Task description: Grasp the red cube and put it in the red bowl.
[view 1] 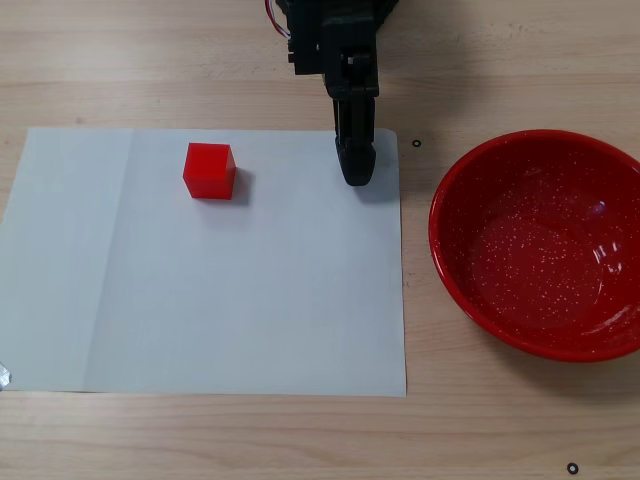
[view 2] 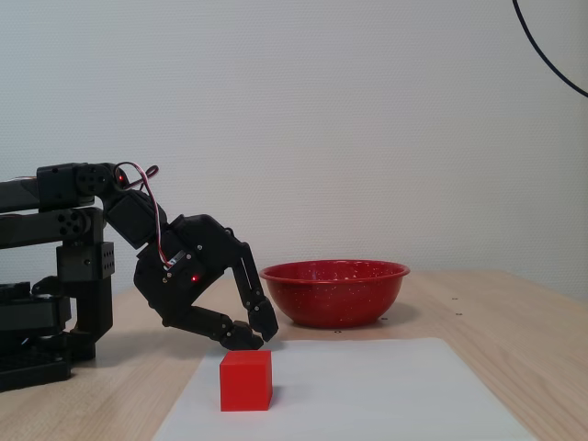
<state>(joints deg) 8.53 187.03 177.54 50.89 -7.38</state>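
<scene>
The red cube (view 1: 209,171) sits on a white sheet of paper, in its upper left part; it also shows at the front in the side-on fixed view (view 2: 245,379). The red bowl (view 1: 470,200) stands empty on the wooden table to the right of the paper, and at the back in the side-on view (view 2: 335,299). My black gripper (view 1: 357,172) hangs low over the paper's upper right edge, between cube and bowl and apart from both. Its fingers look closed together with nothing between them (view 2: 260,335).
The white paper (view 1: 250,300) covers the table's middle. The arm's base (view 2: 55,303) stands at the left in the side-on view. Small black marks (view 1: 416,143) dot the wooden table. A black cable (view 2: 551,55) hangs at top right.
</scene>
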